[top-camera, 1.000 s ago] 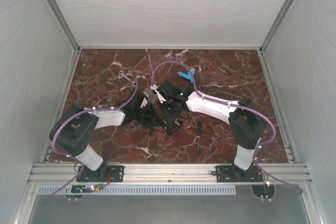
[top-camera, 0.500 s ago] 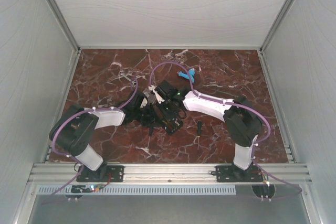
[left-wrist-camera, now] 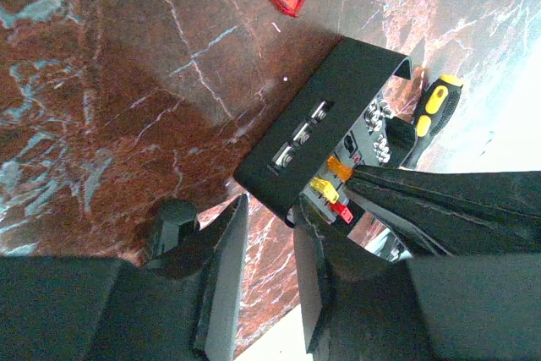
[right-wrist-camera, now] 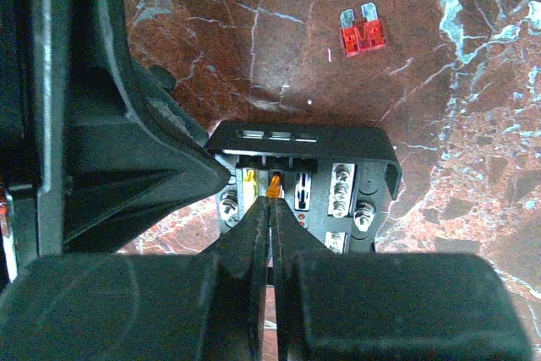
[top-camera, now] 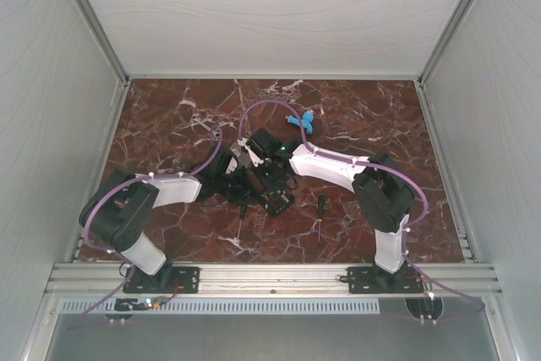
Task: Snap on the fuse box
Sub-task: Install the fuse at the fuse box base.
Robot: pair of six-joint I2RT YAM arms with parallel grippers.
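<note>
The small black square plastic fuse box (right-wrist-camera: 304, 137) sits near the middle of the red-brown marble table (top-camera: 169, 124). Its top is uncovered. Inside are rows of metal screw terminals and a short line of coloured fuses, among them a yellow fuse (right-wrist-camera: 249, 179) and an orange fuse (right-wrist-camera: 273, 185). One outer wall has three narrow slots.

The right gripper (right-wrist-camera: 270, 202) is closed tight, its two fingers pressed together. Their tips touch the top of the orange fuse, but whether they pinch it cannot be told.

The left gripper (left-wrist-camera: 269, 209) meets the fuse box from 9 o'clock in the top view. Its jaws stand partly apart with the near corner of the box at their tips. The left wrist view does not show whether they clamp the wall or only sit beside it.

From above, both wrists cover most of the box and its fuses are too small to pick out. In the right wrist view the left gripper's dark body hides the box's 9 o'clock side.

A loose red blade fuse (right-wrist-camera: 363, 37) lies on the marble near the slotted wall. A yellow-and-black-handled screwdriver (top-camera: 320, 206) lies at about 3 o'clock of the box. A small blue plastic piece (top-camera: 300, 120) lies at 1 o'clock, well apart.
</note>
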